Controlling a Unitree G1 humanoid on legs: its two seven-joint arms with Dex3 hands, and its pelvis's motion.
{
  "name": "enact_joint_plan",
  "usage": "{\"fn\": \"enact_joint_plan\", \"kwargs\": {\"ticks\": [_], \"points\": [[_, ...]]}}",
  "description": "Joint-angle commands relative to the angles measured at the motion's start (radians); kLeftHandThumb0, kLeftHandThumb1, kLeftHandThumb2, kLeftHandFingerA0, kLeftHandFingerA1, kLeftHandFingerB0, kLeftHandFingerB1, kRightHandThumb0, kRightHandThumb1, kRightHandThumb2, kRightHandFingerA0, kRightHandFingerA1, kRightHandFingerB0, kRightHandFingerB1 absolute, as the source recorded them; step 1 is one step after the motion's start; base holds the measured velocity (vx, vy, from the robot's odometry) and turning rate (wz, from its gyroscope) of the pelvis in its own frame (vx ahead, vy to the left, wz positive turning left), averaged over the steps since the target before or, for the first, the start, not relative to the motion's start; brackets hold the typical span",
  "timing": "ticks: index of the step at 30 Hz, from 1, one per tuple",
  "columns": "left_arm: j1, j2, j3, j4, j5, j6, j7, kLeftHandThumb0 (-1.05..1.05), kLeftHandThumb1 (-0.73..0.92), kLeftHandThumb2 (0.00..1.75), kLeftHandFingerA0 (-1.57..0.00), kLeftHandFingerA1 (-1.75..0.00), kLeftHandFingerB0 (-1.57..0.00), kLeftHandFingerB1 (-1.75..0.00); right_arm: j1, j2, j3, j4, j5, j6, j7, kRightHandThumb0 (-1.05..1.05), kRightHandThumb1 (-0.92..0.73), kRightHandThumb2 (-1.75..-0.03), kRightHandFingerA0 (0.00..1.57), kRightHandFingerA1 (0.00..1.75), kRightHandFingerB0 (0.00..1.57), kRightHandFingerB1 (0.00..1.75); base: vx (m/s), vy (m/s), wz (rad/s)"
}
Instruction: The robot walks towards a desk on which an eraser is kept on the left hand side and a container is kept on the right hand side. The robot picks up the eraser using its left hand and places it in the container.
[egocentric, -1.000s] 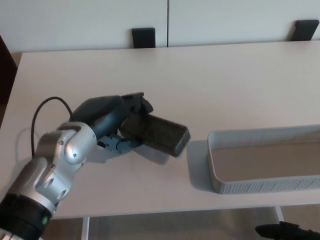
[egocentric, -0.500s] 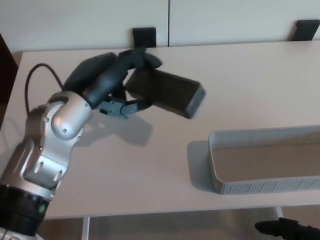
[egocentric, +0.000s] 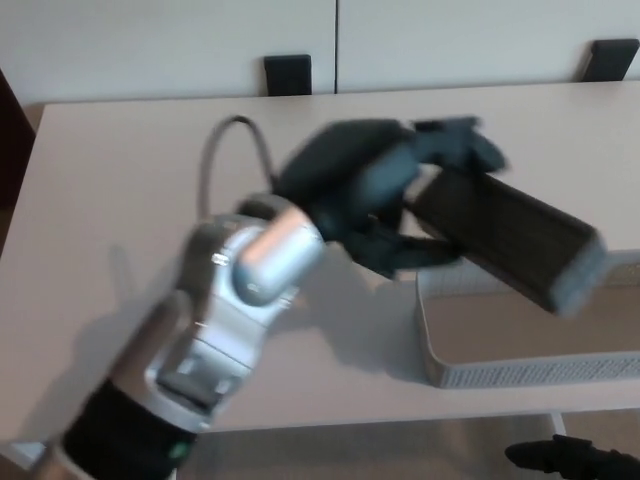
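Above the desk (egocentric: 120, 200) we see our left hand (egocentric: 400, 195) blurred, fingers clamped on one end of the dark eraser (egocentric: 515, 240), eraser held clear of the tabletop, tilted, its far end over the white mesh container (egocentric: 530, 372), our right hand mostly out of sight.

Silver arm (egocentric: 235, 300), black hand (egocentric: 390, 190) — looped cable (egocentric: 228, 135)

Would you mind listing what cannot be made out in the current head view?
- Left robot hand: motion blur smears it, so the finger positions on the eraser are unclear.
- Eraser: blurred, so its surface detail is lost.
- Container: its right end is cut off by the picture's edge, and the eraser covers part of its far rim.
- Right robot hand: not identifiable; only a dark shape at the bottom edge.
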Motion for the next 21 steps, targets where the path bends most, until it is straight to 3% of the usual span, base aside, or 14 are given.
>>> {"fn": "enact_joint_plan", "kwargs": {"ticks": [1,2,3,4,6,7,9,10,14,16,17,18,20,21], "points": [[-0.027,-0.072,-0.095,0.022,0.103,0.132,-0.001,-0.40,0.75,0.62,-0.82,-1.75,-0.75,-1.10,0.007,-0.024,0.003,-0.015,-0.021,0.005,0.003,-0.42,-0.57,-0.77,0.59,0.56,0.39,0.48,0.00,0.000,0.00],[-0.032,-0.076,-0.101,0.034,0.110,0.128,0.008,-0.39,0.75,0.65,-0.83,-1.75,-0.65,-1.33,0.000,-0.024,0.002,-0.015,-0.020,0.009,0.005,-0.42,-0.57,-0.77,0.59,0.56,0.38,0.48,0.00,0.000,0.00],[-0.038,-0.079,-0.108,0.047,0.117,0.123,0.016,-0.39,0.75,0.65,-0.83,-1.75,-0.65,-1.33,-0.007,-0.022,0.001,-0.016,-0.018,0.015,0.006,-0.42,-0.57,-0.77,0.59,0.56,0.38,0.48,0.00,0.000,0.00],[-0.026,-0.092,-0.122,0.061,0.122,0.123,0.032,-0.46,0.58,0.96,-1.12,-1.36,-0.74,-1.16,0.007,-0.026,0.003,-0.027,-0.022,0.011,0.006,-0.41,-0.57,-0.77,0.59,0.56,0.39,0.48,0.00,0.000,0.00],[-0.020,-0.101,-0.128,0.068,0.125,0.127,0.037,-0.46,0.58,0.96,-1.12,-1.36,-0.74,-1.16,0.015,-0.027,0.002,-0.029,-0.022,0.008,0.006,-0.41,-0.57,-0.77,0.59,0.56,0.39,0.48,0.00,0.000,0.00],[-0.035,-0.121,-0.123,0.090,0.115,0.159,0.019,-0.41,0.77,0.63,-0.82,-1.75,-0.68,-1.26,0.007,-0.029,0.003,-0.034,-0.021,0.024,0.012,-0.34,-0.68,-0.60,0.63,0.46,0.42,0.38,0.00,0.000,0.00],[-0.044,-0.150,-0.109,0.101,0.098,0.229,-0.020,-0.42,0.76,0.67,-0.98,-1.53,-0.75,-1.03,0.006,-0.027,0.004,-0.035,-0.019,0.028,0.015,-0.33,-0.68,-0.59,0.63,0.46,0.43,0.38,0.00,0.000,0.00],[-0.042,-0.168,-0.097,0.105,0.079,0.258,-0.035,-0.39,0.77,0.65,-1.06,-1.41,-0.79,-0.92,0.008,-0.027,0.006,-0.037,-0.021,0.027,0.015,-0.41,-0.57,-0.77,0.58,0.56,0.39,0.48,0.00,0.000,0.00],[-0.015,-0.230,-0.045,0.140,0.025,0.320,-0.022,-0.37,0.75,0.71,-1.20,-1.31,-0.84,-1.05,0.012,-0.030,0.013,-0.047,-0.037,0.031,0.010,-0.42,-0.57,-0.78,0.59,0.56,0.39,0.48,0.00,0.000,0.00],[0.008,-0.267,-0.006,0.154,-0.002,0.352,-0.003,-0.35,0.68,0.76,-1.27,-1.25,-0.87,-1.02,0.011,-0.029,0.014,-0.049,-0.038,0.035,0.010,-0.34,-0.68,-0.60,0.63,0.47,0.43,0.38,0.00,0.000,0.00],[0.019,-0.287,0.015,0.162,-0.015,0.369,0.007,-0.31,0.51,1.03,-1.33,-1.23,-0.90,-0.98,0.015,-0.029,0.014,-0.054,-0.038,0.038,0.011,-0.33,-0.68,-0.60,0.63,0.47,0.43,0.38,0.00,0.000,0.00],[0.026,-0.305,0.038,0.167,-0.025,0.389,0.012,-0.35,0.66,0.77,-1.32,-1.19,-0.90,-1.01,0.017,-0.030,0.014,-0.056,-0.038,0.039,0.013,-0.33,-0.68,-0.60,0.64,0.47,0.43,0.38,0.00,0.000,0.00],[0.056,-0.351,0.093,0.161,-0.056,0.425,0.034,-0.34,0.63,0.80,-1.30,-1.16,-0.89,-0.94,0.021,-0.031,0.015,-0.054,-0.042,0.032,0.011,-0.34,-0.68,-0.60,0.63,0.46,0.43,0.38,0.00,0.000,0.00],[0.060,-0.375,0.117,0.159,-0.064,0.450,0.044,-0.38,0.53,0.99,-1.27,-1.17,-0.91,-0.96,0.020,-0.033,0.015,-0.055,-0.045,0.032,0.011,-0.34,-0.68,-0.60,0.64,0.46,0.43,0.38,0.00,0.000,0.00]]}}
